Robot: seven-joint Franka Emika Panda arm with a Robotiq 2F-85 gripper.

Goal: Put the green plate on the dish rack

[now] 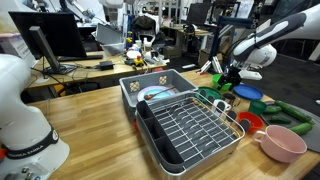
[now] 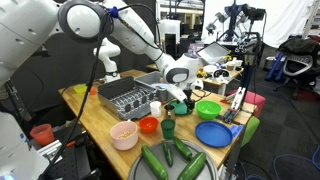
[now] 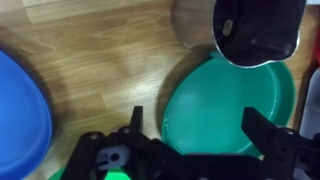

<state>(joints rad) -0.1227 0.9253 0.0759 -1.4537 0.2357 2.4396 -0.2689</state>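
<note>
The green plate (image 3: 230,105) lies flat on the wooden table, seen from above in the wrist view; it also shows in an exterior view (image 1: 208,95) just beyond the rack's far corner. My gripper (image 3: 200,128) is open and empty, right above the plate, with one finger over the plate and the other over the table just outside its rim. The gripper shows in both exterior views (image 1: 228,78) (image 2: 178,95). The dish rack (image 1: 195,125), silver wire in a dark tray, stands in the middle of the table and also shows in an exterior view (image 2: 128,97).
A blue plate (image 3: 20,115) (image 2: 215,133) lies beside the green plate. A dark metal pot (image 3: 255,30) overlaps the plate's far edge. A grey tub (image 1: 160,88) stands behind the rack. Nearby are a lime-green bowl (image 2: 207,109), a pink bowl (image 1: 283,143) and a red bowl (image 1: 250,122).
</note>
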